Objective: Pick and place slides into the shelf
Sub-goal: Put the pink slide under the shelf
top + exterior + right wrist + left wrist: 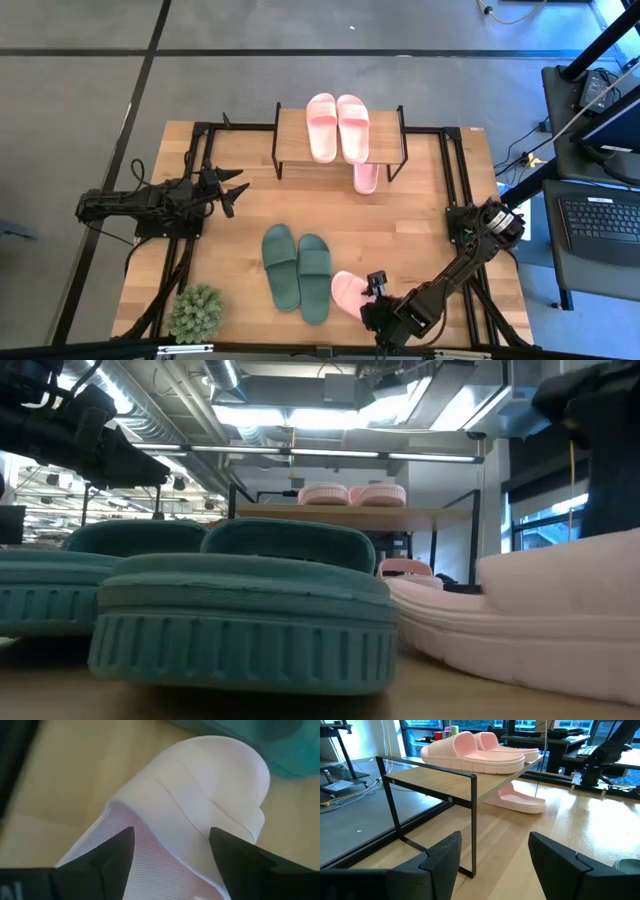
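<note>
The shelf (340,150) stands at the table's far middle. Two pink slides (337,127) lie side by side on its top board, and a third pink slide (366,178) lies on the table under it. Two dark green slides (297,270) lie side by side on the near half. A fourth pink slide (348,292) lies just right of them at the near edge. My right gripper (170,840) is open over this slide's heel half, a finger on each side. My left gripper (492,855) is open and hovers left of the shelf. My right gripper straddles the pink slide's footbed (150,865) behind the strap (215,785), coming down slantwise from the table's near right. Whether the fingers (117,852) touch the foam, I cannot tell. The slide lies flat on the table.
A small green potted plant (196,312) sits at the near left corner. Black frame rails (455,170) run along the table's sides. Bare wood lies between the shelf and the green slides. In the low view the green slides (240,610) fill the foreground.
</note>
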Available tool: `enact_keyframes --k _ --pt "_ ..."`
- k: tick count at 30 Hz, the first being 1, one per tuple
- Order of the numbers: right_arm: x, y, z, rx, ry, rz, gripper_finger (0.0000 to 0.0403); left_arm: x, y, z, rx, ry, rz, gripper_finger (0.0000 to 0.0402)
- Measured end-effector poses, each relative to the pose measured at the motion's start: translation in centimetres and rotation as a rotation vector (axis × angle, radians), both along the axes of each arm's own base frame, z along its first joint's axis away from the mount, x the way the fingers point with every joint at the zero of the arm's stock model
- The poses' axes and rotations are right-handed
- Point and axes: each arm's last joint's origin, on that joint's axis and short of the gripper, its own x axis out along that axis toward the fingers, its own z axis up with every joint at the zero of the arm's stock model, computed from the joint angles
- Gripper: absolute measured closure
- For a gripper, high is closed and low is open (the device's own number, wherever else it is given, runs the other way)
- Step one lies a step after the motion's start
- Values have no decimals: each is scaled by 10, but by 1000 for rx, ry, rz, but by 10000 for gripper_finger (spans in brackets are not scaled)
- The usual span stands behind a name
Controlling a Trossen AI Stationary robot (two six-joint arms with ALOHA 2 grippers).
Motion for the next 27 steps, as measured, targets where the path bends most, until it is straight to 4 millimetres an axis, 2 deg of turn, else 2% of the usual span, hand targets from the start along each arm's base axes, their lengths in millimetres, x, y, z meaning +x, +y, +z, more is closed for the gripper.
enact_keyframes --k 3,6,17,27 --pt "1 -4 -3 -6 5 -9 157 0 0 0 0 0 0 177" --pt "3 -6 -3 -9 7 -11 190 0 0 0 0 -1 0 177" --pt "3 -7 -4 -14 22 4 387 0 0 0 0 -1 0 177" --pt "4 -10 -4 13 -2 -104 396 0 0 0 0 -1 0 177"
